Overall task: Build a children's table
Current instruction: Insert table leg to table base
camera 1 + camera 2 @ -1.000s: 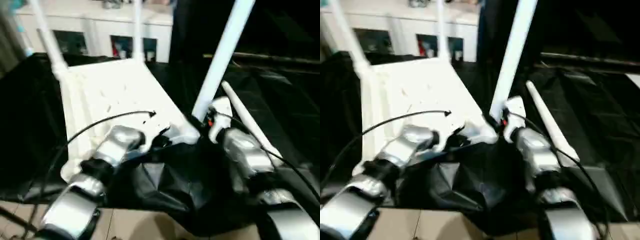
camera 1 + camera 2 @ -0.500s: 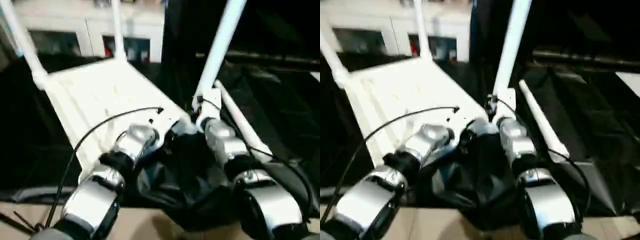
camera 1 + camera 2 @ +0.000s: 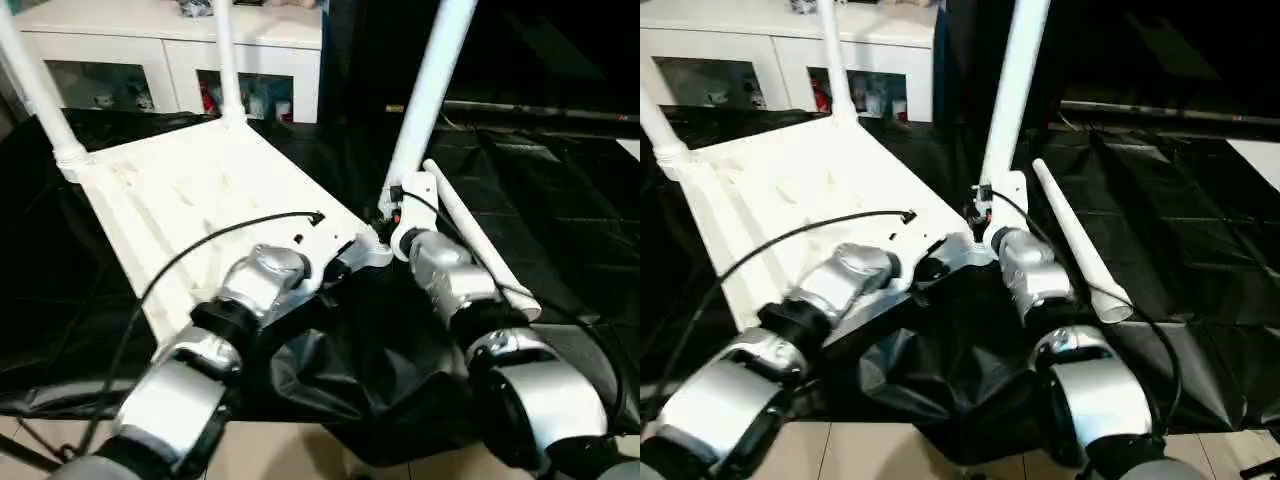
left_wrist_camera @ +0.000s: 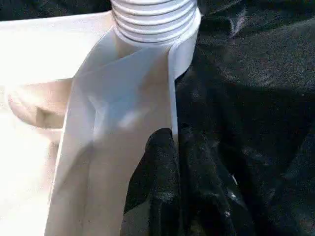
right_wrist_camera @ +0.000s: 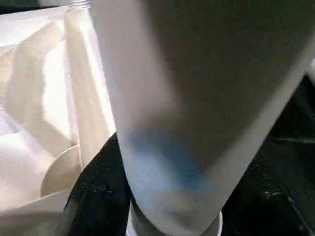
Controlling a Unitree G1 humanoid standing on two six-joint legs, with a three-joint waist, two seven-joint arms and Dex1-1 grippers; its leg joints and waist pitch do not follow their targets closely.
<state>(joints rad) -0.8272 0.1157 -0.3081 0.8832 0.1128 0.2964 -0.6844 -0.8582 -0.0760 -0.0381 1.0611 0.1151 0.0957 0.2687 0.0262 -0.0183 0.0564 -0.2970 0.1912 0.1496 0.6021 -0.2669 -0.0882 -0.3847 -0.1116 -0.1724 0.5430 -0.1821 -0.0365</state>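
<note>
The left gripper (image 4: 162, 162) pinches the tabletop (image 3: 200, 200) rim beside a threaded corner socket (image 4: 155, 22). The right gripper (image 3: 405, 215) sits against the near upright leg (image 3: 425, 100); its fingers are closed. The tabletop lies underside up on the black-draped counter (image 3: 560, 190), 3 legs standing, 1 loose leg (image 3: 1075, 245) lying beside it.

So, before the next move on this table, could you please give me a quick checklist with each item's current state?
1. Tabletop lies underside up on the black cloth: ok.
2. Two far legs stand in their sockets: ok.
3. Near-right leg stands upright in its corner socket: ok; fully screwed in: cannot tell.
4. Left claw grips the tabletop rim beside that socket: ok.
5. Right claw's hold on the leg: cannot tell.
6. Fourth leg lies loose on the cloth: not ok, still to fit.
</note>
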